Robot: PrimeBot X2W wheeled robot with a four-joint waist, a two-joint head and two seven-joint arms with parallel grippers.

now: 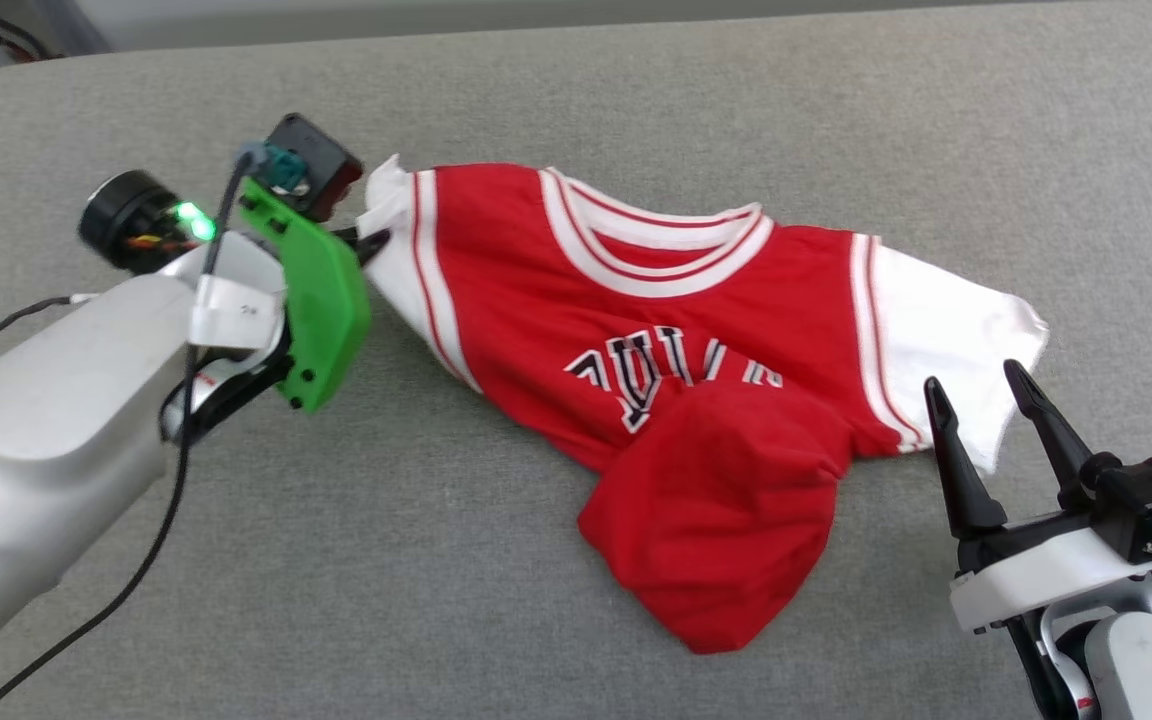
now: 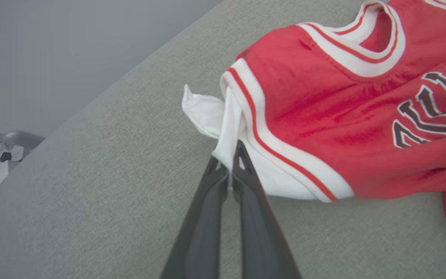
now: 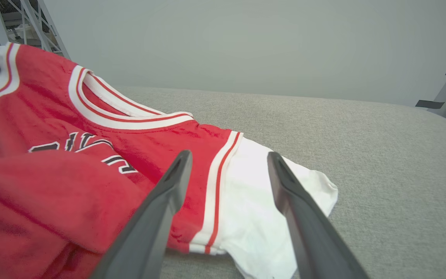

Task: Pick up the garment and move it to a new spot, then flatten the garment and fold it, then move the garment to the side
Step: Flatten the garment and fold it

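The left gripper (image 2: pixel 227 167) is clamped shut on the white sleeve (image 2: pixel 207 112) at the left end of the garment (image 1: pixel 576 300). The right gripper (image 1: pixel 978 385) is spread wide, with nothing gripped, at the opposite sleeve (image 1: pixel 946 310). The garment is laid crumpled on the grey worktop (image 1: pixel 636 100).

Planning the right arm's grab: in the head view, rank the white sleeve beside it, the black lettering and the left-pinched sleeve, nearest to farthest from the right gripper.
1. Near white sleeve, just beyond the open right gripper.
2. Black lettering, mid-chest, toward the left.
3. Far white sleeve, opposite end, pinched in the left gripper.
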